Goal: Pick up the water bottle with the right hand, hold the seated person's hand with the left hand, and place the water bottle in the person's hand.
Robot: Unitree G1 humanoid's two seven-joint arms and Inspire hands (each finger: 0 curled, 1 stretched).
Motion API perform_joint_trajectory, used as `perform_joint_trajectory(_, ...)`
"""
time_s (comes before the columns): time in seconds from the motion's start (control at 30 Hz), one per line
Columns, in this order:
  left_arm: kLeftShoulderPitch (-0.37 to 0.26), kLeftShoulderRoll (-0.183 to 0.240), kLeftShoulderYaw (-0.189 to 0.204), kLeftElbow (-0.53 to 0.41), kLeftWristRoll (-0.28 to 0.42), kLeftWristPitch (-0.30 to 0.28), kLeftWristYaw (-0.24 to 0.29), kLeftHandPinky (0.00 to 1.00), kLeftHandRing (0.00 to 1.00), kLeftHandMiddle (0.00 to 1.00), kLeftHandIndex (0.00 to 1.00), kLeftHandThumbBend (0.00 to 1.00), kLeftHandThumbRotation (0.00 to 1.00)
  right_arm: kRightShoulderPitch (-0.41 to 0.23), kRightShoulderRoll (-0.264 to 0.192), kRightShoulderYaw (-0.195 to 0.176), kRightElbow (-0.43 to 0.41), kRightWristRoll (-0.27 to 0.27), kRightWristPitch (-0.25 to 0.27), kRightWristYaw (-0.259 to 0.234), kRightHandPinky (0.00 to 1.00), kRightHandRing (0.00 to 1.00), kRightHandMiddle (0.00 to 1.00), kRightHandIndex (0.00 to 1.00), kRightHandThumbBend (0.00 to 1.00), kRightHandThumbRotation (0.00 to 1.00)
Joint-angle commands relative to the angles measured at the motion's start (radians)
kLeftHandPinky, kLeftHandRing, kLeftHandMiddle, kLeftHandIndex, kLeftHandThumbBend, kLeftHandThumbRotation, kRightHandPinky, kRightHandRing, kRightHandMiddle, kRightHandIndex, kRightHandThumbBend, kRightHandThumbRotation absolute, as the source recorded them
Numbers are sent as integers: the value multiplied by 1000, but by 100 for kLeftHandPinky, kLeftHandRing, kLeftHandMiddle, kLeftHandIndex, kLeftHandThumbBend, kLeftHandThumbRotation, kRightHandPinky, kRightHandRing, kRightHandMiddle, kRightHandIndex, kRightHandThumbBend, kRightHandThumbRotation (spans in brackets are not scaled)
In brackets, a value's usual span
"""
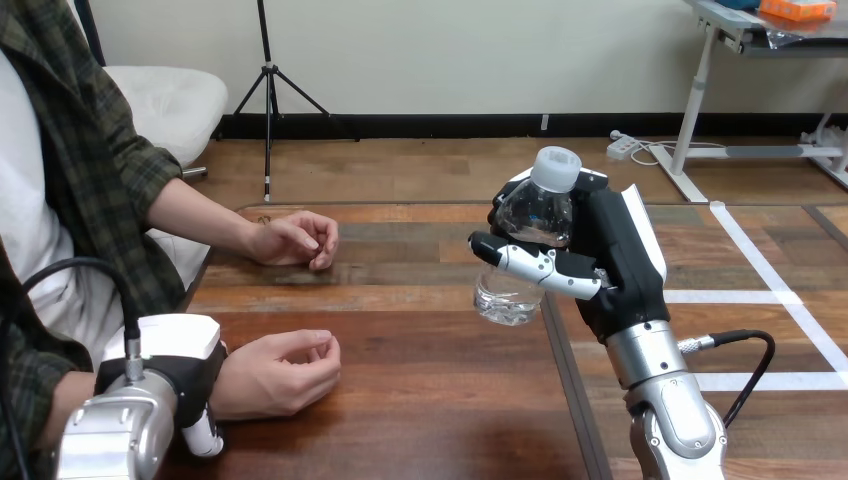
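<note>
Right hand point(620, 262) raised, fingers point(540, 266) curled; left hand point(176, 342) low at left.

Clear water bottle point(535, 212) (white-capped) — tilted slightly, held aloft.

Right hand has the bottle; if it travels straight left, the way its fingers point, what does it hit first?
Bare table lies between; first in line is the person's farther hand. The right hand seems raised, so it might pass above.

No words, numbers or signs to read anywhere. On the clear water bottle point(535, 215), no label, as far as can be seen.
</note>
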Motion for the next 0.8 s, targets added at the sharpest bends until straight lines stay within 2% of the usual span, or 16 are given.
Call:
perform_joint_trajectory(0.0, 72, -2, -51, 82, -49, -33, -19, 72, 81, 84, 83, 87, 6, -48, -7, -10, -69, 9, -6, -5, 39, 41, 42, 41, 68, 0)
perform_joint_trajectory(0.2, 74, 1, -54, 86, -61, -41, -9, 69, 79, 82, 82, 88, 7, -47, -7, -10, -71, 14, -2, 0, 39, 41, 42, 41, 68, 0)
perform_joint_trajectory(0.37, 84, -5, -42, 83, -91, -52, 20, 68, 78, 81, 82, 87, 5, -48, -6, -11, -72, 20, 0, 6, 40, 41, 42, 41, 67, 0)
perform_joint_trajectory(0.57, 98, -10, -34, 88, -110, -66, 104, 68, 76, 79, 79, 85, 2, -49, -7, -11, -69, 16, -2, 3, 40, 41, 42, 41, 67, 0)
perform_joint_trajectory(0.7, 116, -25, -14, 98, -140, -87, 211, 64, 71, 74, 74, 81, 1, -49, -8, -10, -69, 12, -5, 1, 40, 41, 42, 41, 67, 0)
perform_joint_trajectory(0.77, 122, -31, -6, 103, -154, -94, 248, 61, 67, 71, 71, 80, 0, -50, -8, -10, -68, 13, -6, 2, 40, 41, 42, 41, 67, 0)
